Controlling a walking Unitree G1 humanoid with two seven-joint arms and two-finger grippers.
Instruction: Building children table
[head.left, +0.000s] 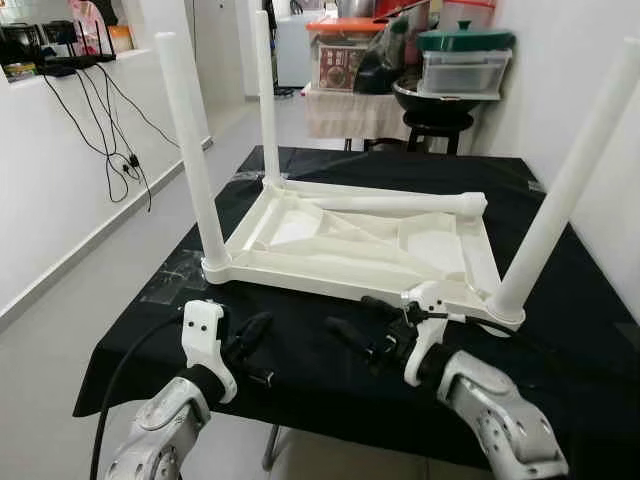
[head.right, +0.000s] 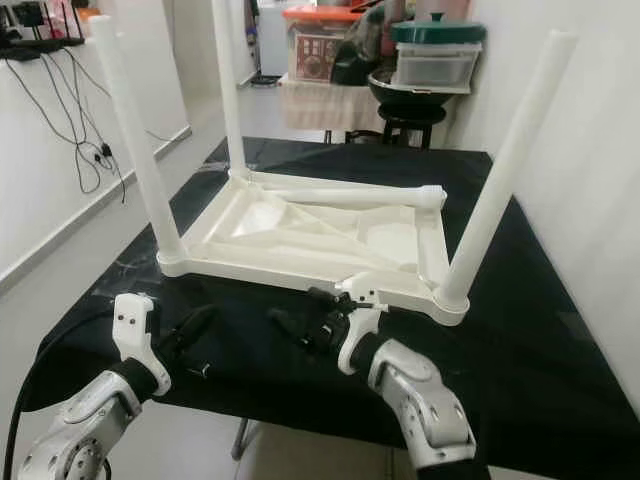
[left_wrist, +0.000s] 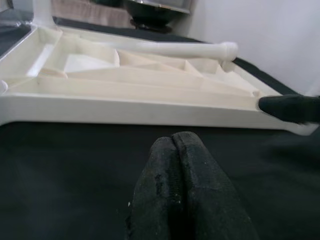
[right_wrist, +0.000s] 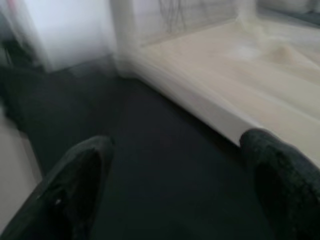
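Observation:
A white children's table (head.left: 350, 240) lies upside down on a black-covered work table (head.left: 310, 380). Three white legs stand upright in its corners: near left (head.left: 190, 150), far left (head.left: 265, 95) and near right (head.left: 570, 175). A fourth leg (head.left: 400, 203) lies loose across the far side of the underside. My left gripper (head.left: 255, 335) hovers low over the black cloth just in front of the near rim, shut on nothing (left_wrist: 175, 145). My right gripper (head.left: 362, 320) is open, close to the near rim by the near right leg, nothing between its fingers (right_wrist: 85, 170).
A white wall with hanging black cables (head.left: 110, 140) runs along the left. Behind the work table a black stool (head.left: 440, 125) carries a pot and plastic containers (head.left: 465, 60). A white wall closes in on the right. Grey floor lies to the left.

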